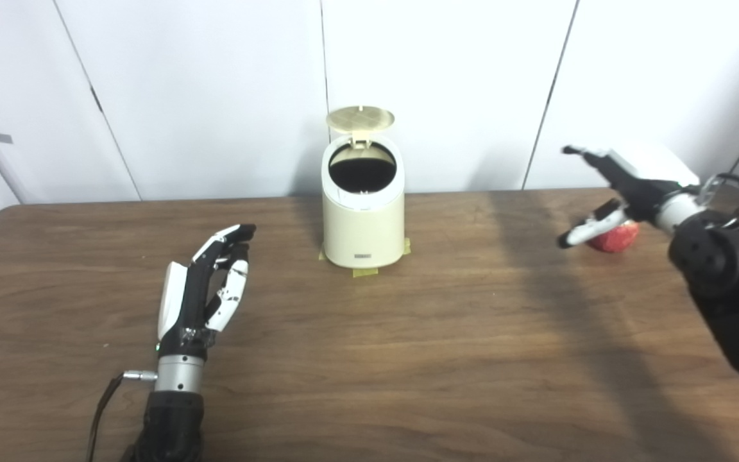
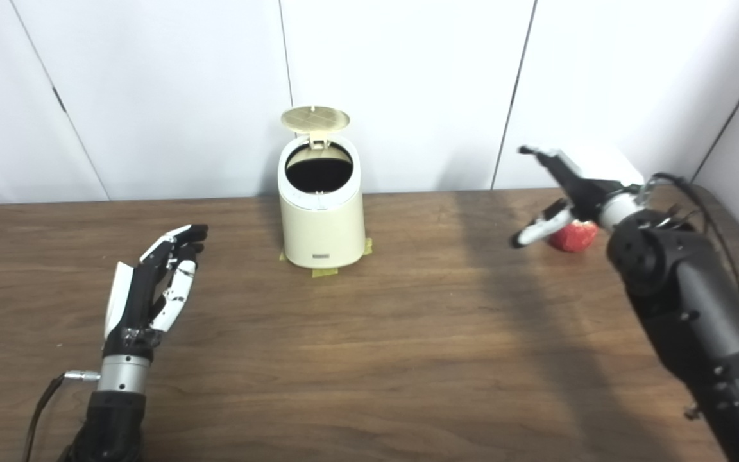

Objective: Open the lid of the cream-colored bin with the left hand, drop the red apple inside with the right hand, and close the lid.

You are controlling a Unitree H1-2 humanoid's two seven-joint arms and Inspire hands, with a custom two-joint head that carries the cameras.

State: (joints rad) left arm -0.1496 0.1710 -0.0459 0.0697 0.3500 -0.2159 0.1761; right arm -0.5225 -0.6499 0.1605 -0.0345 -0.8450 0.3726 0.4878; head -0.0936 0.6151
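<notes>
The cream-colored bin (image 1: 363, 221) stands at the back middle of the wooden table (image 1: 408, 359), fixed with tape at its base. Its round lid (image 1: 360, 117) is flipped up and the dark opening shows. My left hand (image 1: 206, 289) is partly closed and empty, held above the table in front and to the left of the bin, well apart from it. The red apple (image 1: 614, 237) lies on the table at the far right. My right hand (image 1: 610, 196) is open, fingers spread, just above and in front of the apple, partly hiding it.
White wall panels (image 1: 215, 96) close off the back of the table. Yellow tape (image 1: 365, 272) sticks out under the bin. A cable (image 1: 103, 404) hangs from my left wrist. The right arm (image 1: 729, 282) covers the table's right front corner.
</notes>
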